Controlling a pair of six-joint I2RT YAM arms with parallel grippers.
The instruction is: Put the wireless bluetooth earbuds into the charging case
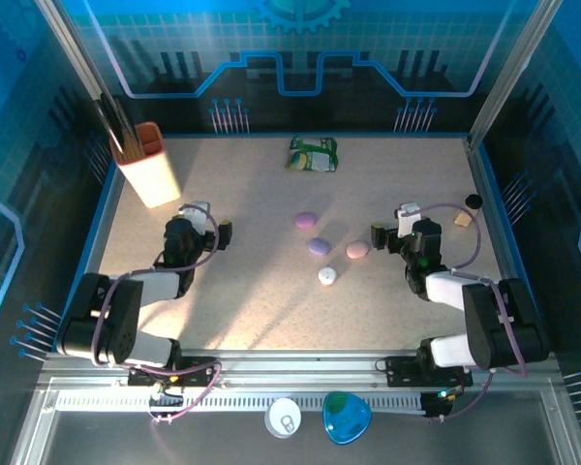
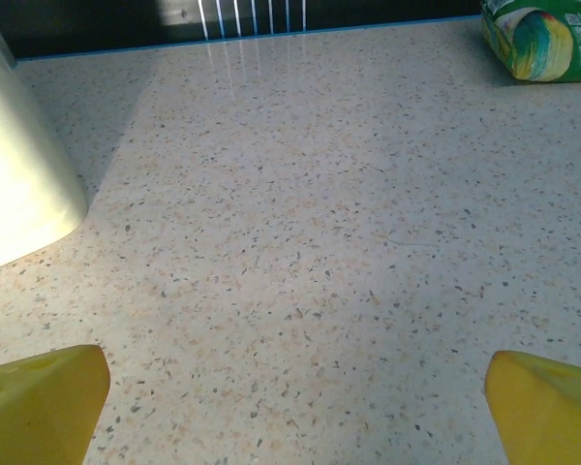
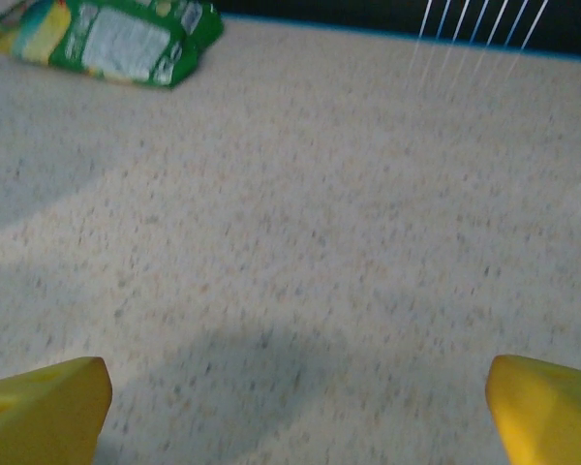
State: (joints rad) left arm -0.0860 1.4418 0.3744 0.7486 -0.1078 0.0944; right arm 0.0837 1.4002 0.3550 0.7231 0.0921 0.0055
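Observation:
Several pebble-like charging cases lie mid-table: a purple one [image 1: 305, 220], a lilac one [image 1: 318, 246], a pink one [image 1: 357, 250] and a white one [image 1: 327, 276]. No earbuds can be made out; they are hidden or too small to tell. My left gripper [image 1: 213, 219] rests low over the table left of the cases. It is open, its yellow fingertips [image 2: 39, 402] wide apart over bare tabletop [image 2: 290, 291]. My right gripper [image 1: 391, 223] sits just right of the pink case, also open, with nothing between its fingertips [image 3: 547, 407].
A green snack bag [image 1: 313, 153] lies at the back centre, also seen as the bag [image 2: 547, 44] and the bag [image 3: 107, 37]. An orange-rimmed white holder [image 1: 147, 167] with sticks stands back left. A small black disc [image 1: 473, 201] and a tan block [image 1: 462, 220] lie at the right.

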